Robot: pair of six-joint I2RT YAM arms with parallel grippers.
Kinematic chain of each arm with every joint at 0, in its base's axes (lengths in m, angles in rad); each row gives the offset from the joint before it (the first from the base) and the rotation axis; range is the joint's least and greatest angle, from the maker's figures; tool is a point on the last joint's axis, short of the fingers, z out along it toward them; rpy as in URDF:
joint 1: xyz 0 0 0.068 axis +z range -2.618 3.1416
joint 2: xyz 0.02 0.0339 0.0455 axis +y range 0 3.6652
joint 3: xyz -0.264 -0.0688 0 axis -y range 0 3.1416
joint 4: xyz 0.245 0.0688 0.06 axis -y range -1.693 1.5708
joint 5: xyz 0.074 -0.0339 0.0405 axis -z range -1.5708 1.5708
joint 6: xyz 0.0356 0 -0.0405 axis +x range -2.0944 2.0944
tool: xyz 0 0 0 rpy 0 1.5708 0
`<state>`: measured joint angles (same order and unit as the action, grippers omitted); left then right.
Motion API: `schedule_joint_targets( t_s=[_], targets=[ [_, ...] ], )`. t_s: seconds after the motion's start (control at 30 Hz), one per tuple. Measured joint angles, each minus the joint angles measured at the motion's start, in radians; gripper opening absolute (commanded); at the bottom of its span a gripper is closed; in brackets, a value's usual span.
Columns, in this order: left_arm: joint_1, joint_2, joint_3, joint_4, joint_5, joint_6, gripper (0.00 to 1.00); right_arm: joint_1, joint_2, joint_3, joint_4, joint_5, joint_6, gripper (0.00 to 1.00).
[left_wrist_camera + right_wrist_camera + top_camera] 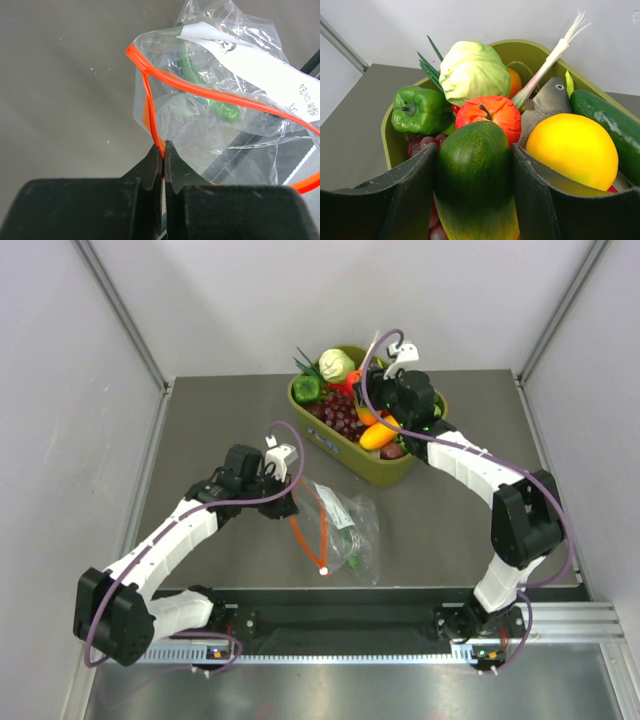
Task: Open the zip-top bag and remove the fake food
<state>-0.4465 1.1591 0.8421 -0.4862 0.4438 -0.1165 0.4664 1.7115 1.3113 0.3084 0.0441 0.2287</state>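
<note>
The left arm and right arm look alike: glossy white shells on the long links, bulky black housings at the joints. A thin purple cable runs along each. A small white bracket sits by each wrist. The left tool has matte black fingers with pointed, notched tips. The right tool has similar ones.

bright, even, diffuse light with faint soft shadows; all views mostly sharp.

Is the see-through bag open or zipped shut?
Open. The left wrist view shows the zip-top bag with its two orange zip strips parted into a loop, and the left gripper pinches one strip.
</note>
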Motion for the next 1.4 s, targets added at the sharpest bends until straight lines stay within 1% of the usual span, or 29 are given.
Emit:
schedule_joint_targets(
  t_s=[0.03,0.07,0.13,0.17,0.27,0.5,0.67,0.97,1.07,1.1,1.23,1.3,1.4],
  targets=[
    [0.0,0.0,0.0,-0.001,-0.001,0.0,0.0,0.0,0.002,0.0,0.001,0.005,0.001,0.5],
    [0.0,0.0,0.0,-0.002,-0.001,0.001,0.0,0.0,0.002,0.0,0.002,0.008,0.002,0.55],
    [0.0,0.0,0.0,-0.002,-0.001,0.001,0.0,0.0,0.002,0.0,0.006,0.018,0.003,0.63],
    [0.0,0.0,0.0,-0.003,-0.001,0.002,0.0,0.0,0.002,-0.001,0.006,0.024,0.003,0.72],
    [0.0,0.0,0.0,-0.005,-0.001,0.003,0.0,0.0,0.002,-0.005,0.007,0.04,0.001,0.83],
    [0.001,0.0,0.0,-0.006,-0.001,0.004,0.0,0.0,-0.001,-0.026,0.013,0.058,-0.001,0.85],
    [0.001,0.0,0.0,-0.006,-0.001,0.004,0.0,0.0,-0.033,-0.05,0.016,0.059,0.0,0.86],
    [0.001,0.0,0.0,-0.006,0.0,0.005,0.0,0.0,-0.16,-0.121,0.036,0.031,0.004,0.86],
    [0.001,0.0,0.0,-0.006,0.0,0.005,0.0,0.0,-0.211,-0.145,0.037,0.015,0.008,0.86],
    [0.001,0.0,0.0,-0.006,0.0,0.005,0.0,0.001,-0.252,-0.163,0.034,0.01,0.006,0.86],
    [0.001,0.0,0.0,-0.006,0.0,0.005,0.0,0.04,-0.347,-0.18,-0.007,0.023,-0.029,0.86],
    [0.001,0.0,0.0,-0.006,0.0,0.005,0.0,0.098,-0.392,-0.18,-0.05,0.046,-0.054,0.86],
    [0.001,-0.001,0.0,-0.006,0.0,0.006,0.0,0.198,-0.441,-0.18,-0.124,0.034,-0.061,0.85]
  ],
)
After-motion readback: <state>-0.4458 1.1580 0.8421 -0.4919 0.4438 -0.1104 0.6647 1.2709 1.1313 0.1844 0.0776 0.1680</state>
